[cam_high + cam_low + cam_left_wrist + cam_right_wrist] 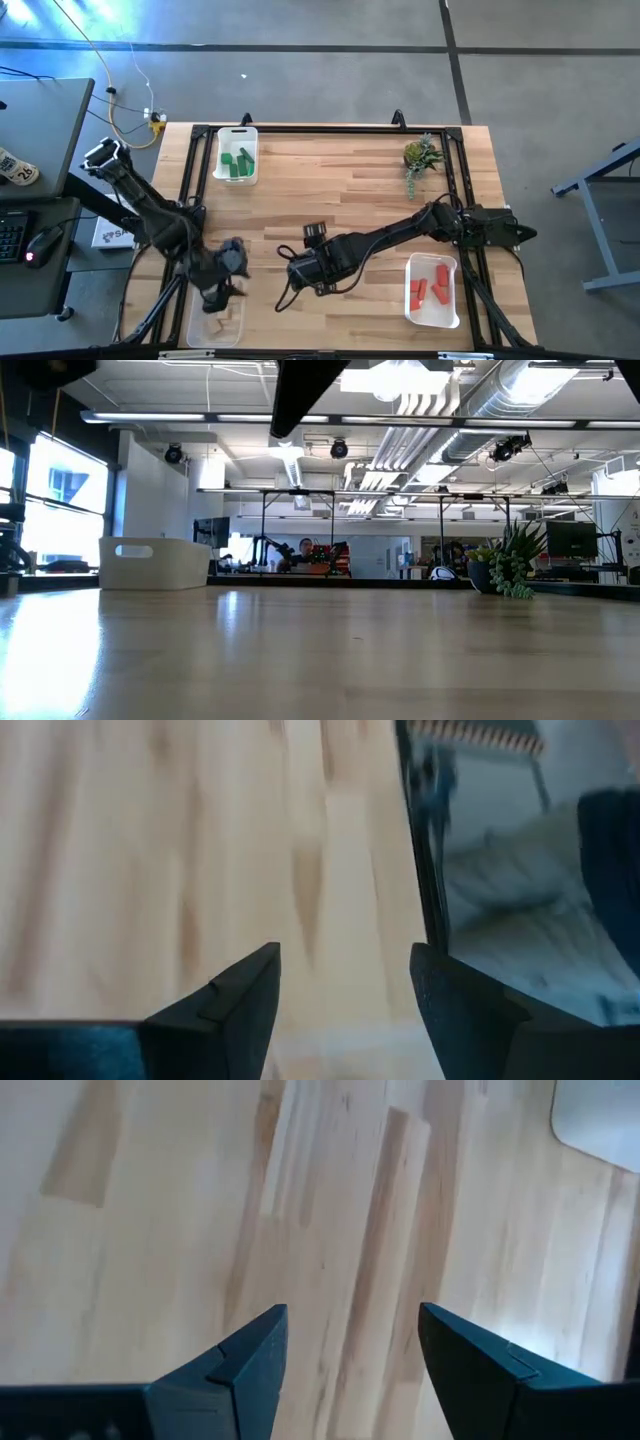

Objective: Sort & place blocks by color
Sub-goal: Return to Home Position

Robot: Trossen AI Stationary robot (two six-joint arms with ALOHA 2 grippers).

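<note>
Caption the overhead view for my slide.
Green blocks, red blocks, tan blocks binned separately; left gripper and right gripper open.

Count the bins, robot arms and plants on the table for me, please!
Bins: 3 – green-block bin, red-block bin, clear bin
Robot arms: 2 – left arm, right arm
Plant: 1
Total: 6

Big open workshop: grey concrete floor (330, 25) with dark seams, bright windows (65, 485) on the low view's left, white ceiling ducts (480, 400) overhead. A dark desk (50, 115) sits just off the left edge of the pale butcher-block tabletop (340, 190), and a grey metal stand (595, 235) is off its right edge.
</note>
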